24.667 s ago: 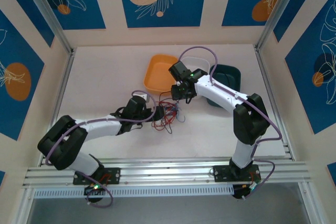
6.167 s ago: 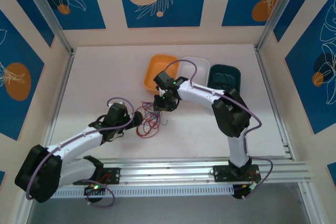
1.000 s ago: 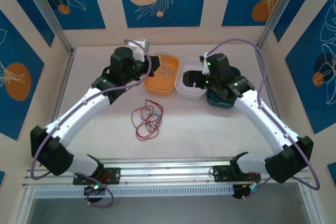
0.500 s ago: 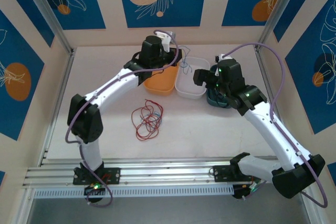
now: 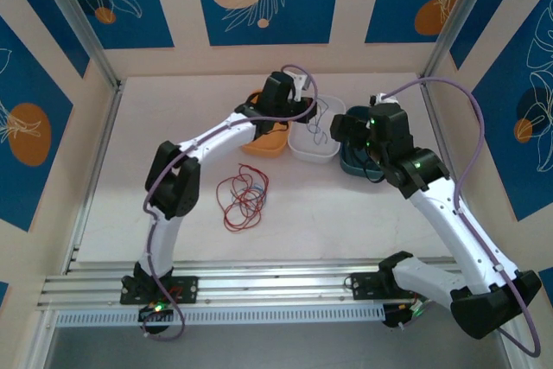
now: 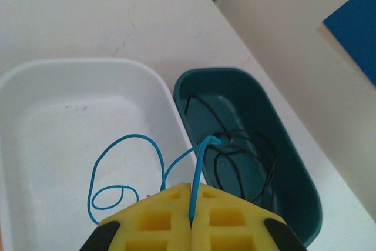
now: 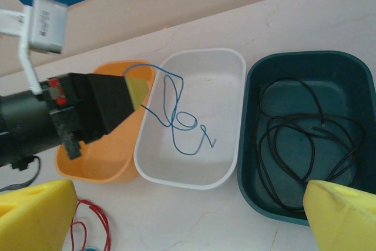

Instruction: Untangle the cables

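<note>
Overhang on white tray (image 6: 35, 80) rim is risked if blue cable (image 6: 198, 171), clamped in left gripper (image 6: 191, 192), is released off-centre; right gripper (image 7: 191, 195) is spread.

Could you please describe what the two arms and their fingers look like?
The left arm and right arm have white links, bulky black joints and a lavender cable alongside. A green light glows on the right arm. The fingers are yellow blocks with square recesses; a white box sits on the left wrist.
</note>
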Tool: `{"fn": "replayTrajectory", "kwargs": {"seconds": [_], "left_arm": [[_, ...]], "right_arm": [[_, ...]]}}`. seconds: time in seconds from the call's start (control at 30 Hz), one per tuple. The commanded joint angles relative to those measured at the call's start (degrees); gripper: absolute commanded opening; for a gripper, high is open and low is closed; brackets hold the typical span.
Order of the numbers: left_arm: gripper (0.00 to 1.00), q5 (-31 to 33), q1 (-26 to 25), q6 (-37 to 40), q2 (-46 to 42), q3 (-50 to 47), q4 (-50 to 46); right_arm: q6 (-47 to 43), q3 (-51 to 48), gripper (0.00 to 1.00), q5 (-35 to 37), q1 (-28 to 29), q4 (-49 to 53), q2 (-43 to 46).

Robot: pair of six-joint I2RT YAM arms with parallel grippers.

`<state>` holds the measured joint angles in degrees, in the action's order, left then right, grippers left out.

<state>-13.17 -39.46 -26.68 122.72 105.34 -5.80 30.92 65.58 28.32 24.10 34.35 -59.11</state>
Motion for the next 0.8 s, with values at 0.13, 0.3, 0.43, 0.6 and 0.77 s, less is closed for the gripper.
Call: {"fn": "replayTrajectory", "kwargs": {"seconds": [0.13, 0.3, 0.43, 0.6, 0.77], "left_arm": [[0.08, 2.1, -1.3, 0.1, 5.5, 5.0, -4.5], [0.24, 2.8, -1.6, 1.1, 8.2, 7.9, -7.6], [0.26, 3.9, -1.8, 1.6, 7.9, 7.9, -7.9], [0.35, 4.7, -1.8, 1.9, 6.2, 7.0, -8.7], [0.46, 6.3, -1.8, 1.8, 0.5, 1.6, -6.4]], "right_arm": [[2.8, -1.6, 0.99, -1.3, -1.3, 0.1, 1.3], [3.3, -2.0, 0.99, -2.5, -1.6, 0.5, 1.4], [3.3, -2.3, 0.99, -3.0, -1.7, 0.5, 2.1], [3.5, -2.8, 0.99, -3.7, -2.1, 0.1, 2.4], [3.8, -3.0, 0.99, -4.5, -2.5, 0.1, 2.1]]}}
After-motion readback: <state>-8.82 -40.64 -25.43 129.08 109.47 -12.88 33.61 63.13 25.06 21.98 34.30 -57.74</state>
